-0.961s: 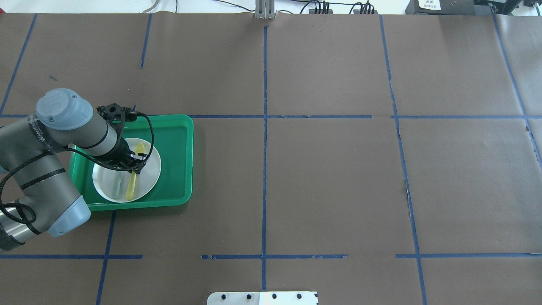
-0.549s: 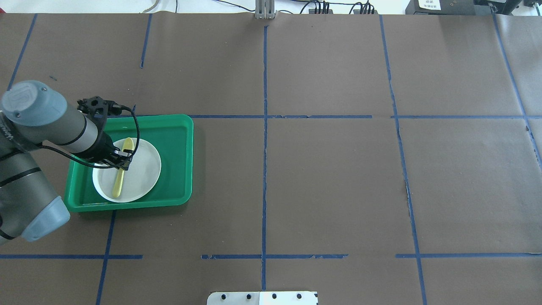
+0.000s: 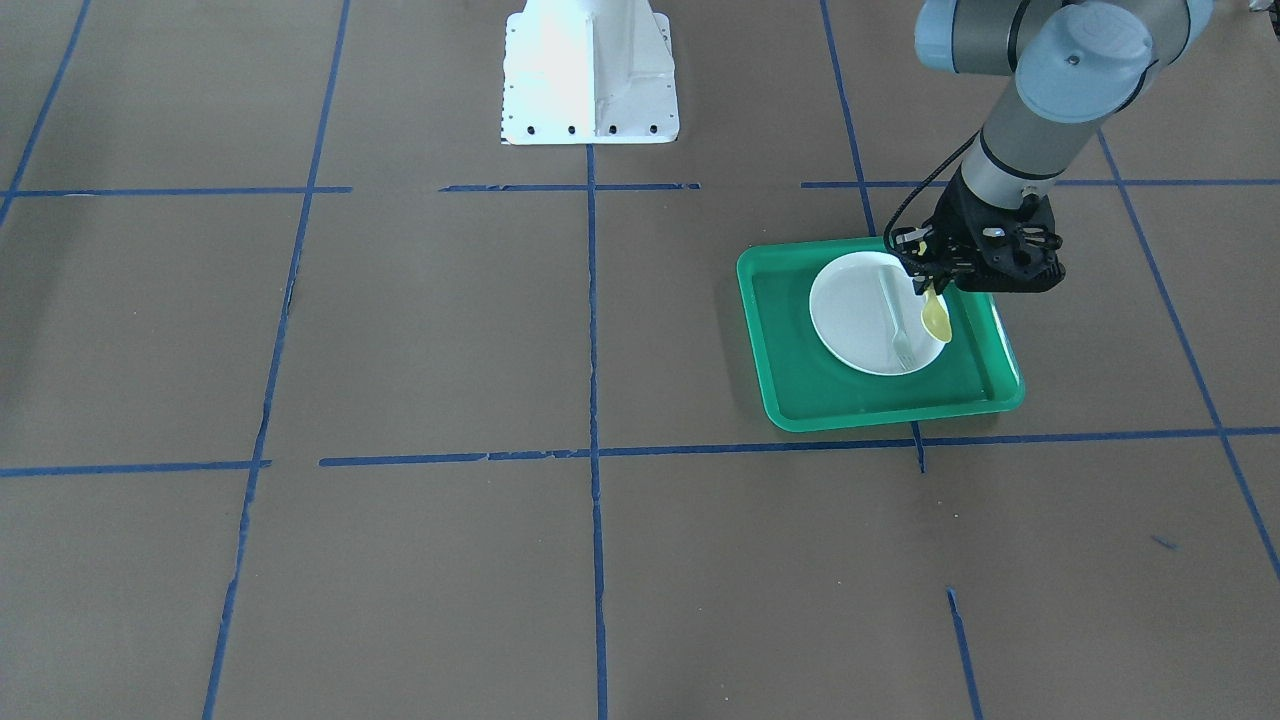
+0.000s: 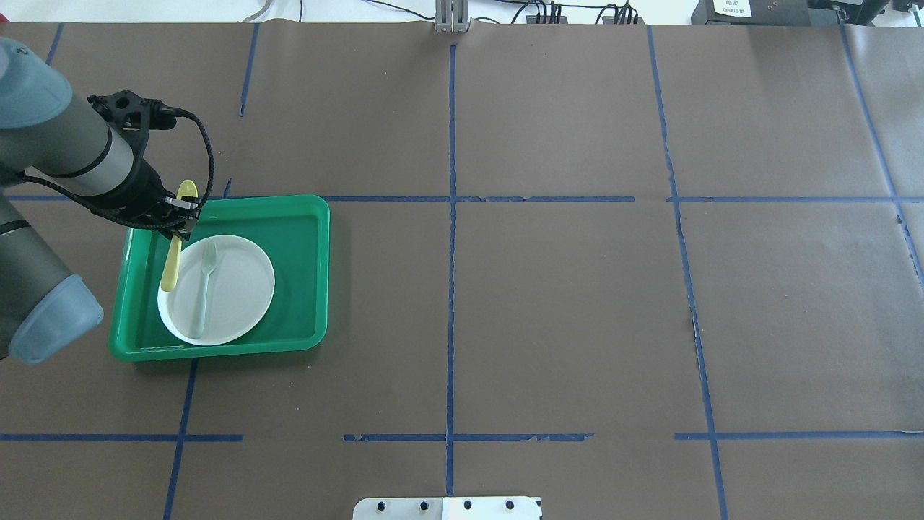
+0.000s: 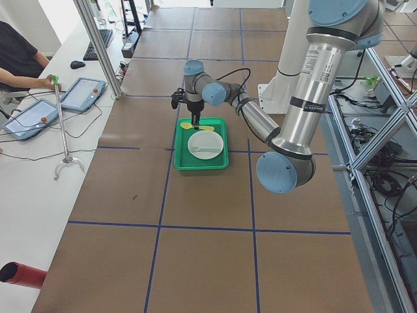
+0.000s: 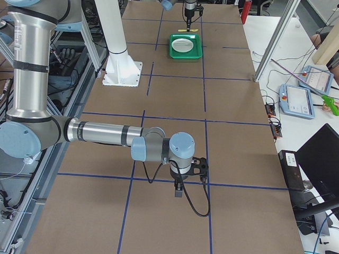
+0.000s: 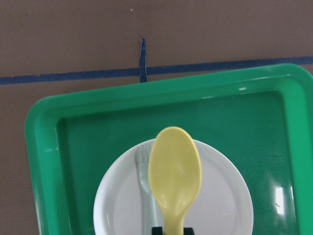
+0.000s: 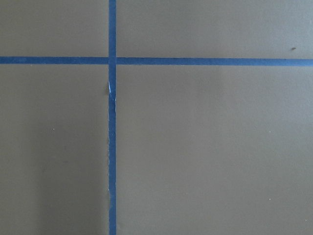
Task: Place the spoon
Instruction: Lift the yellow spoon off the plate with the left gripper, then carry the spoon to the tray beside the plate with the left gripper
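My left gripper [image 4: 180, 215] is shut on the handle of the yellow spoon [image 4: 173, 254] and holds it in the air over the left part of the green tray [image 4: 303, 274]. In the left wrist view the spoon's bowl [image 7: 174, 176] hangs above the white plate [image 7: 220, 205]. The front-facing view shows the spoon [image 3: 936, 317] below the gripper [image 3: 935, 280], clear of the plate [image 3: 855, 310]. My right gripper [image 6: 179, 188] shows only in the exterior right view, low over bare table; I cannot tell if it is open or shut.
A pale grey-green fork [image 4: 206, 289] lies on the white plate [image 4: 238, 289] inside the tray. Brown paper with blue tape lines [image 4: 451, 217] covers the table. The robot's white base [image 3: 590, 70] stands at the near edge.
My left gripper has lifted the spoon off the plate and carried it left and toward the tray's far edge. The fork on the plate is now uncovered.
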You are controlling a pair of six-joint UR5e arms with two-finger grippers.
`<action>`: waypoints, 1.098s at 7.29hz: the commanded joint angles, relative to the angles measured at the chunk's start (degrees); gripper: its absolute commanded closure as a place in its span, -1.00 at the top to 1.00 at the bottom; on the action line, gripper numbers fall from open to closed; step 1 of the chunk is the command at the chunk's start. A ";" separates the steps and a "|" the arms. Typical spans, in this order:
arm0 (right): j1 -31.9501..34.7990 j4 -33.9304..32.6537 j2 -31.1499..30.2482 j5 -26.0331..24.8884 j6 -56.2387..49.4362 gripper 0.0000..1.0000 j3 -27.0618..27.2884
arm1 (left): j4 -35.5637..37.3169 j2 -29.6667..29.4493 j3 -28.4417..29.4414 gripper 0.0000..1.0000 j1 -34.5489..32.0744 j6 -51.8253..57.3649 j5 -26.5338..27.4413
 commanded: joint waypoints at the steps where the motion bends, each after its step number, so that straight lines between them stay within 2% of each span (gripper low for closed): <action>1: 0.00 0.09 0.00 0.00 0.04 1.00 0.00 | 0.31 -6.19 5.06 -1.00 0.82 -4.39 -3.61; 3: 0.00 0.00 0.00 0.00 0.04 1.00 0.00 | -3.72 -8.16 6.94 -1.00 5.12 -12.65 -3.73; 6: 0.00 0.00 0.00 0.00 0.04 1.00 0.00 | -13.04 -8.07 14.56 -1.00 8.64 -15.67 -3.38; 8: 0.00 0.00 0.00 0.00 -0.05 1.00 0.00 | -14.02 -7.99 15.90 -1.00 10.76 -16.29 -1.55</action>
